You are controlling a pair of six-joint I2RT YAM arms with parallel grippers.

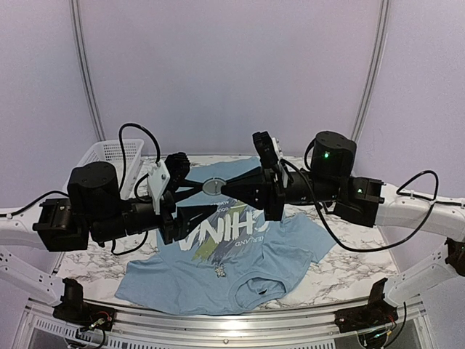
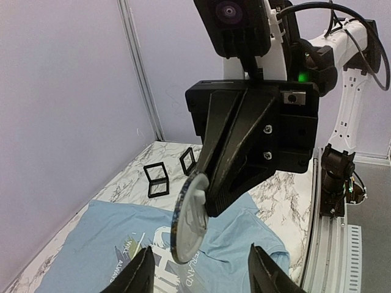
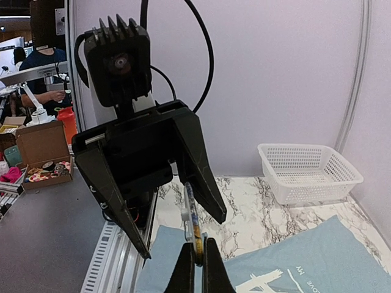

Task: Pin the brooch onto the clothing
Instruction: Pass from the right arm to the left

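Note:
The brooch (image 1: 213,187), a round disc with a white back and a gold-blue rim, hangs in mid-air above the shirt. My right gripper (image 1: 222,189) is shut on its edge; in the right wrist view the fingertips (image 3: 197,268) pinch the disc (image 3: 193,217) edge-on. My left gripper (image 1: 211,196) is open, one finger on each side of the disc and not touching it. In the left wrist view its fingers (image 2: 139,276) stand wide below the brooch (image 2: 189,217). The light blue "CHINA" T-shirt (image 1: 218,269) lies flat on the marble table.
A white mesh basket (image 1: 109,156) stands at the back left and shows in the right wrist view (image 3: 305,171). Two small square black cases (image 2: 157,179) sit on the marble beyond the shirt (image 2: 91,238). A small dark object (image 1: 216,273) lies on the shirt.

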